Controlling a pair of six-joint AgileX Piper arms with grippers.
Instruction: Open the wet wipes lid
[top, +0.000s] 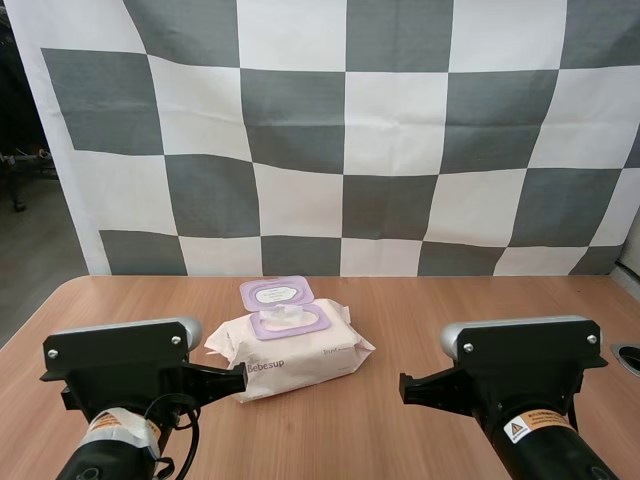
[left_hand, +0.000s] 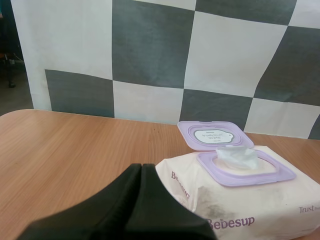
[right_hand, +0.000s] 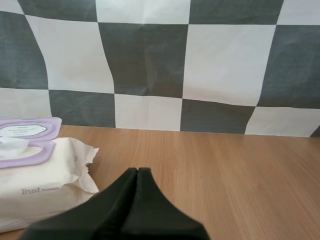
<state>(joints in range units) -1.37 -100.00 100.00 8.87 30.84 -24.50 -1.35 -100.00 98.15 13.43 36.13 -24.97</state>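
In the high view, the pack of wet wipes (top: 290, 350) lies on the table (top: 450, 300) at the lower centre of the frame, between the two arms. Its long axis goes roughly from left to right. The lid (top: 275, 292) is already flipped up and back, toward the far side, so I judge the task as done. The left gripper (top: 238, 378) is at lower left and points to the pack's near left corner. The right gripper (top: 405, 386) is at lower right and a little apart from the pack. The left arm is therefore the nearer one.

In the left wrist view, the fingers lie together as one dark wedge, closed on nothing. The tip is just beside the pack's corner (touching or not, I cannot tell). This view shows what the high one hardly gives: a white wipe (left_hand: 234, 156) that stands out of the purple opening.

In the right wrist view, the right fingers are also pressed together and hold nothing. The pack lies aside of them, with bare table straight ahead.
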